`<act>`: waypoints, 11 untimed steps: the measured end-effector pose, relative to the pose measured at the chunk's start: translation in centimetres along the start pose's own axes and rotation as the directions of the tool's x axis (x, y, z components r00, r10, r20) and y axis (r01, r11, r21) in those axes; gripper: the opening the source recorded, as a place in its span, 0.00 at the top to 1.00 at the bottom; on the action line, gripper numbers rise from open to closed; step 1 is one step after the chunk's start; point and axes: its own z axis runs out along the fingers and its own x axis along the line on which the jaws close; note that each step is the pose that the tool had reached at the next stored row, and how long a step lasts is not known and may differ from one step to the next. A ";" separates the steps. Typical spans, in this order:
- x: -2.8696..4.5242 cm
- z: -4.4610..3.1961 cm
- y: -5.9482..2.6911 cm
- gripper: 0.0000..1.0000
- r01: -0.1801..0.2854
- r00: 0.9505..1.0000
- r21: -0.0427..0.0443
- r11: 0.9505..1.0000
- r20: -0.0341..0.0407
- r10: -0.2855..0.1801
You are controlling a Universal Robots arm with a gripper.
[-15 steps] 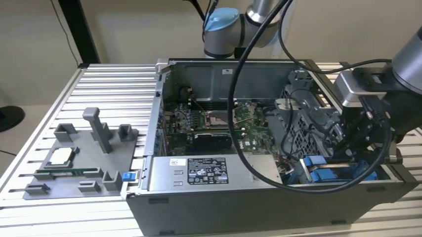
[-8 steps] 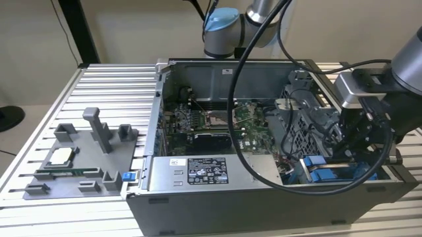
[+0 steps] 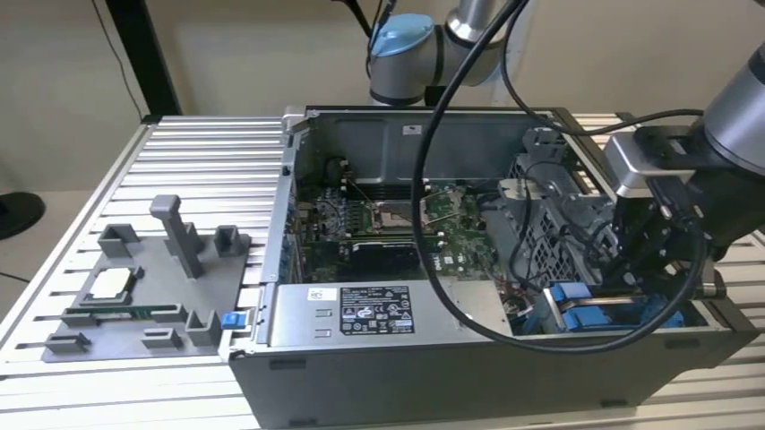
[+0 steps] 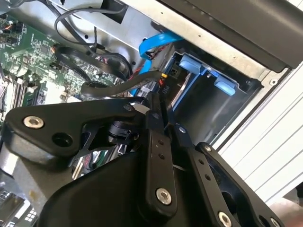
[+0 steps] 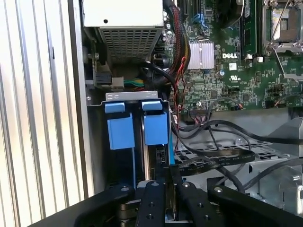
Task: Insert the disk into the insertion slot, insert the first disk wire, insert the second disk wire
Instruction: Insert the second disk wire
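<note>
I judge I'm on a wire step: the disk (image 5: 150, 142) sits in its slot, and my fingers (image 4: 158, 111) pinch a black wire plug (image 4: 164, 88), needing careful alignment.

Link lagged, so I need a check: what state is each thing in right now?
computer case: open, side panel off.
disk: sitting in its bay slot.
gripper: shut on wire connector, down in the bay beside the disk.
wire connector: held between the fingers; whether it is plugged in is hidden.
</note>
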 end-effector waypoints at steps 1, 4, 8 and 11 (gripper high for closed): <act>0.08 -0.01 -0.01 0.00 0.000 1.000 0.000 1.000 0.001 0.000; 0.00 -0.42 0.00 0.00 0.000 1.000 -0.001 1.000 0.012 0.000; -0.23 -1.99 0.01 0.00 0.000 1.000 -0.001 1.000 0.015 0.000; -0.43 -3.30 0.03 0.00 0.000 1.000 -0.001 1.000 0.016 0.000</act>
